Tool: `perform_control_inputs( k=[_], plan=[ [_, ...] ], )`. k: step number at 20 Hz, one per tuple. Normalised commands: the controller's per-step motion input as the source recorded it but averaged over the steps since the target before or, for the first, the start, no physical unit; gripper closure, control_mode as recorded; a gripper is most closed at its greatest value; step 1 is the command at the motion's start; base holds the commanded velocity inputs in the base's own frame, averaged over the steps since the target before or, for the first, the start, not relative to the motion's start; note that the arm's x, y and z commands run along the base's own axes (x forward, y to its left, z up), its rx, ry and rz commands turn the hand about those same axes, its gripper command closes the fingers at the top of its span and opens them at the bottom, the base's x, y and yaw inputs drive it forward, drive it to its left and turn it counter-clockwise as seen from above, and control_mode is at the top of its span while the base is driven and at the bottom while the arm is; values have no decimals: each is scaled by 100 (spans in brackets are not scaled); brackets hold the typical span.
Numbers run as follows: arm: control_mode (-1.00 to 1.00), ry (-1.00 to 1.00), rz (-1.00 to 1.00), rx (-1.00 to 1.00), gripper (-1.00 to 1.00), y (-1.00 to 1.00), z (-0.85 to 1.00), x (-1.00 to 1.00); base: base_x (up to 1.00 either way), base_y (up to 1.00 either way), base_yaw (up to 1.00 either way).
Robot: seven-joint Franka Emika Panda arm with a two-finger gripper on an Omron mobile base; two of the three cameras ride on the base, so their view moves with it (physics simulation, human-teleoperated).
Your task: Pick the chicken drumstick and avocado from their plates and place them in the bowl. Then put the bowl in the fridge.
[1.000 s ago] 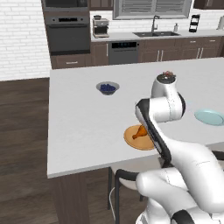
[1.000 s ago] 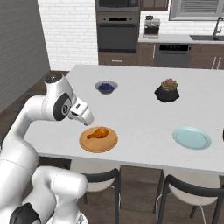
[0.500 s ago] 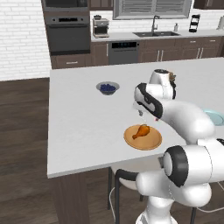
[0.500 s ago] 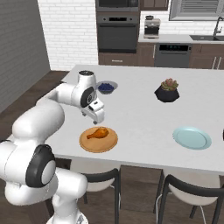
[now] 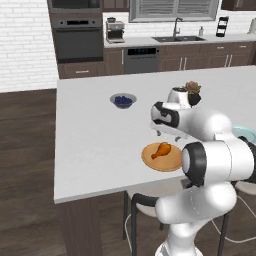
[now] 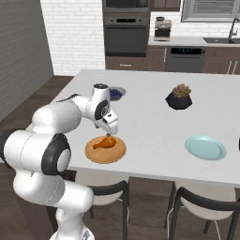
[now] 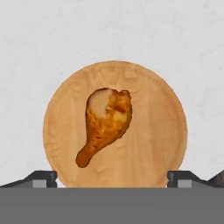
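The golden-orange chicken drumstick (image 7: 107, 122) lies on the flat wooden plate (image 7: 153, 131), its bone end toward the lower left in the hand view. My gripper (image 7: 111, 179) hangs open a little above the plate, pointing down, with its fingertips (image 7: 41, 178) wide apart. From the base it is the gripper (image 6: 110, 132) just over the drumstick (image 6: 104, 143) (image 5: 161, 150) on the plate (image 6: 117, 154) (image 5: 170, 162). The pale blue-green plate (image 6: 205, 147) lies bare to the right. The avocado, the reddish-brown bowl and the fridge are out of view.
A small grey bowl of blueberries (image 5: 123, 100) and a black pot with a succulent (image 6: 178, 97) stand farther back on the white counter (image 6: 154, 122). Dark stools (image 6: 197, 206) stand under the counter's near edge. Oven and cabinets line the back wall.
The arm has swung across and down from beside the plate; the hand now points straight down, close over the drumstick. The drumstick and plates have not moved.
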Motion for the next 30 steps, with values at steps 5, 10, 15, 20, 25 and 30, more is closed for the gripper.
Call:
perform_control_inputs(
  k=[5, 10, 15, 20, 25, 30],
  plan=[
    [-100, -1, 0, -5, -100, 0, -74, 32, 0, 0, 0],
    [-100, 0, 0, 0, -100, 0, -34, 35, 0, 0, 0],
    [-100, 0, 0, 0, -100, -2, -26, 12, 0, 0, 0],
    [-100, 4, -1, 0, -100, -17, -41, 7, 0, 0, 0],
    [-100, 11, 0, 3, -100, -26, -54, 4, 0, 0, 0],
    [-100, 2, 2, 2, -100, 10, -33, 0, 0, 0, 0]
  ],
)
